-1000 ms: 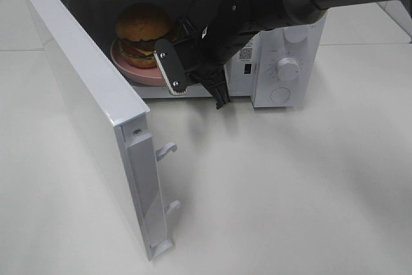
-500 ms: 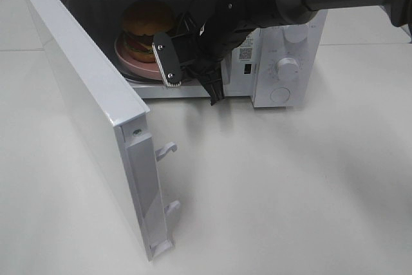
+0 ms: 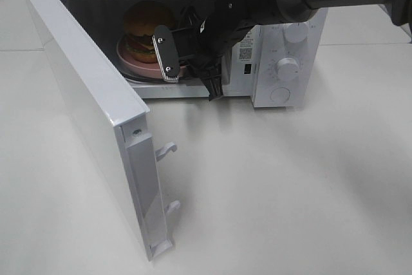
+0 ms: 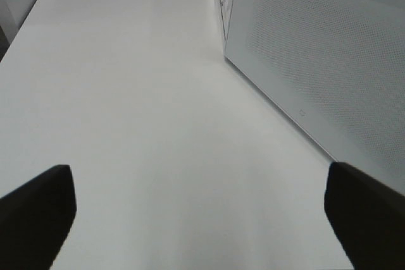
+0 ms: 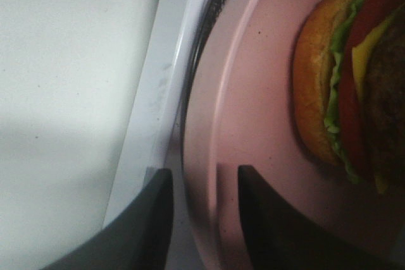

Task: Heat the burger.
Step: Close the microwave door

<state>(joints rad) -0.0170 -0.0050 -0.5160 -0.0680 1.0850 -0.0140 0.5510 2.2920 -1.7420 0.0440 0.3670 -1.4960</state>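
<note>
The burger (image 3: 147,22), with a golden-brown bun and red, yellow and green layers, sits on a flat pink plate (image 3: 132,62) inside the open microwave (image 3: 286,43). My right gripper (image 3: 177,76) reaches into the cavity and is open around the plate's near rim. The right wrist view shows the plate's rim (image 5: 202,156) between the two dark fingers of that gripper (image 5: 204,219), with the burger (image 5: 348,80) close behind. My left gripper (image 4: 202,213) is open and empty over bare table; it is out of the exterior view.
The microwave door (image 3: 84,88) swings wide open to the left, with latch hooks (image 3: 166,151) on its free edge. Its outer face (image 4: 316,61) stands beside my left gripper. The control panel with knobs (image 3: 288,67) is on the right. A white table (image 3: 290,191) lies in front.
My right gripper has moved up and deeper into the microwave, carrying the pink plate and burger further inside and slightly right.
</note>
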